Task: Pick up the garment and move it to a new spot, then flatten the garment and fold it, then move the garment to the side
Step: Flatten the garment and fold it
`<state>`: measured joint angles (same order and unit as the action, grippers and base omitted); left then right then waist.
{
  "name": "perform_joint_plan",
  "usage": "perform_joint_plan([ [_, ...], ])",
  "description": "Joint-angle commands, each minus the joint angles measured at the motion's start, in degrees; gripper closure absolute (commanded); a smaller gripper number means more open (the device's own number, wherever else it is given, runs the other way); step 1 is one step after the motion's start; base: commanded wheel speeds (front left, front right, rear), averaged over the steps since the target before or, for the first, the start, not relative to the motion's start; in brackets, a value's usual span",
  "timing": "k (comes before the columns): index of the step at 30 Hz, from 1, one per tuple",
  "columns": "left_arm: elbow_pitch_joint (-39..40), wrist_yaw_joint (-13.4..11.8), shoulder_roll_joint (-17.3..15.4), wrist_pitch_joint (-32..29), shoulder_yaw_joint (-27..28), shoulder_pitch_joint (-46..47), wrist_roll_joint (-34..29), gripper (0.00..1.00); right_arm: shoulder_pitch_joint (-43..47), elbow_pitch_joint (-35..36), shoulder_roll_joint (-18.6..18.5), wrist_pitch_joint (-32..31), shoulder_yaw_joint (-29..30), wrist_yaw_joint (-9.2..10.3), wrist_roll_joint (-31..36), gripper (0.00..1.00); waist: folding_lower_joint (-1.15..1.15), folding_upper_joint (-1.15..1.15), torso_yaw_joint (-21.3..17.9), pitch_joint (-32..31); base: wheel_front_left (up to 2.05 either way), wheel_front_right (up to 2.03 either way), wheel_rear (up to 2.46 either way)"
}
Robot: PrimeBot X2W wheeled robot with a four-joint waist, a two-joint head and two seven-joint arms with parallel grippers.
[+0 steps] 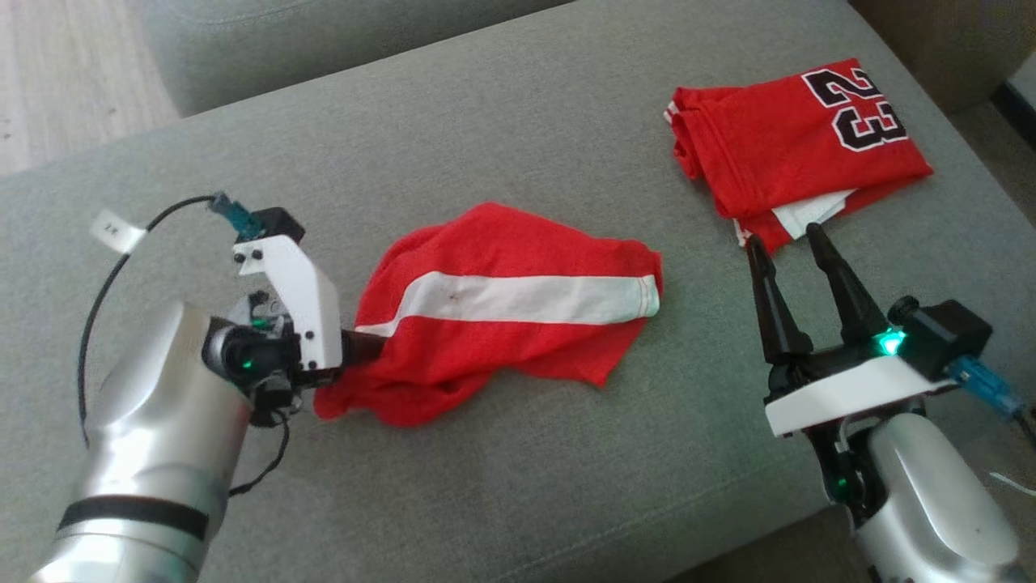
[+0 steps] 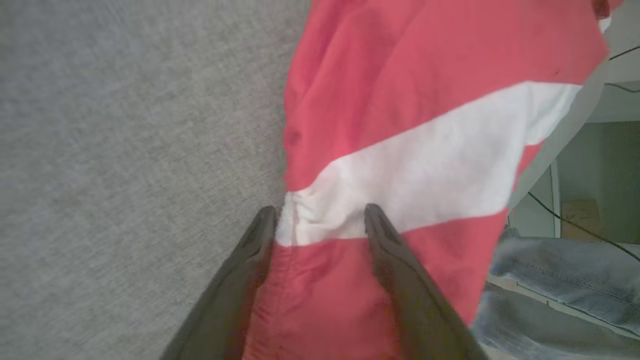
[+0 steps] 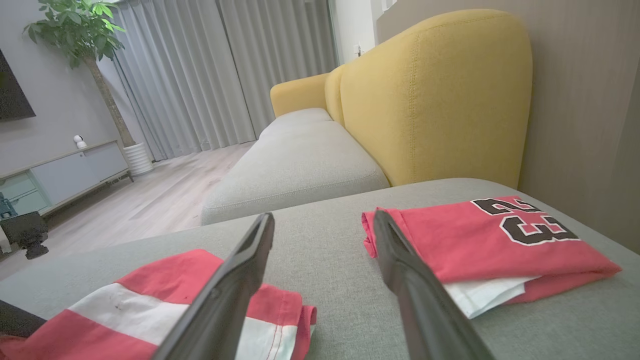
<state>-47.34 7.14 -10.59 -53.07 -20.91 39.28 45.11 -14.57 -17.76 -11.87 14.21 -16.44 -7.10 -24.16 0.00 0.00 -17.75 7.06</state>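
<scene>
On grey cushion (image 1: 518,121), rumpled red-and-white garment (image 1: 502,301)

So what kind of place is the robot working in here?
Most likely a home living room. The clothes lie on a grey sofa seat beside a yellow backrest, with floor-length curtains and a potted tree further back.

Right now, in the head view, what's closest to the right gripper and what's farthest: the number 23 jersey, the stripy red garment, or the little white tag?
1. The number 23 jersey: nearest, just beyond the right gripper, at upper right.
2. The stripy red garment: next, off to the gripper's left, in the middle.
3. The little white tag: farthest, way over at the far left.
</scene>
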Motion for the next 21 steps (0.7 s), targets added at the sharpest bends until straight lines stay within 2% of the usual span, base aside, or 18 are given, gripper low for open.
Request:
perform_joint_plan([
  [1, 2.6, 0.3, -3.0, 1.0, 1.4, 2.1, 0.2, 0.35, -1.3, 2.0, -0.1, 0.8, -0.6, -0.39, 0.3, 0.0, 0.0, 0.0, 0.4, -0.2, 0.0, 0.0, 0.0],
  [2, 3.5, 0.3, -3.5, 1.8, 0.7, 2.0, 0.3, 0.75, -1.3, 2.1, -0.1, 0.8, -0.6, -0.39, 0.4, 0.0, 0.0, 0.0, 0.7, -0.3, 0.0, 0.0, 0.0],
  [3, 4.1, 0.3, -3.7, 2.6, 0.3, 1.9, 0.6, 1.0, -1.3, 2.1, -0.1, 0.8, -0.5, -0.39, 0.5, 0.0, 0.0, 0.0, 1.0, -0.5, 0.0, 0.0, 0.0],
  [10, 8.9, 0.3, -5.0, 8.1, -2.5, 1.7, 2.5, 1.0, 0.1, 1.8, -0.3, 0.8, -0.1, -0.39, 1.0, 0.0, 0.0, 0.0, 4.6, -3.3, 0.0, 0.0, 0.0],
  [15, 12.5, 0.3, -6.1, 9.0, -5.3, 1.0, 4.3, 1.0, 0.9, 1.9, -0.5, 0.8, 0.0, -0.39, 1.4, 0.0, 0.0, 0.0, 7.7, -4.7, 0.0, 0.0, 0.0],
  [21, 18.6, 0.3, -8.9, 15.7, -6.4, -0.9, 2.8, 1.0, 1.9, 2.9, -0.4, 0.8, 0.8, -0.39, 2.0, 0.0, 0.0, 0.0, 9.3, -5.7, 0.0, 0.0, 0.0],
])
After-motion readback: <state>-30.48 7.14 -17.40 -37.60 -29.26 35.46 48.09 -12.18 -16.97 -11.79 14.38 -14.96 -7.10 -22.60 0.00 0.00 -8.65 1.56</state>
